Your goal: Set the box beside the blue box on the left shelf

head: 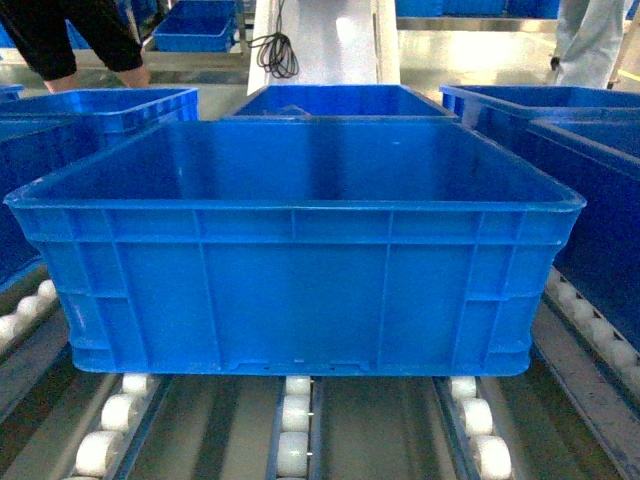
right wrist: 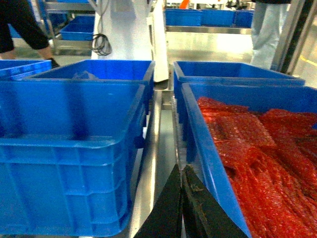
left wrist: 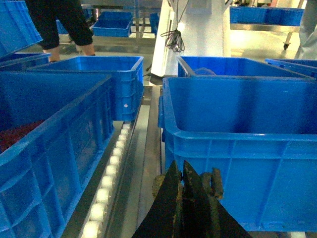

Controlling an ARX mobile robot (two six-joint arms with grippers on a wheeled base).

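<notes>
box: large open-topped blue crate, empty, ribbed sides, resting flat on the roller tracks of the left shelf, centre of the near edge, square to the head view.

neighbours: blue crates on both sides. left crate stands just beside the box across a narrow gap with a roller track showing between them; something dark red lies in it. right crate likewise just beside, filled with red bubble-wrap-like sheets. further crates sit behind all three, toward the far edge of the shelf.

left hand: fingers pressed together, holding nothing, low at the box's near left corner, not visibly touching it.

right hand: fingers together, holding nothing, low in the gap at the box's near right corner.

other: one person stands beyond the shelf; a coiled black cable hangs on a white post.

progress: box sits on the shelf alongside a blue crate, both hands free of it. placement judged essentially done; left at most is drawing the arms back, perhaps a nudge closer.
</notes>
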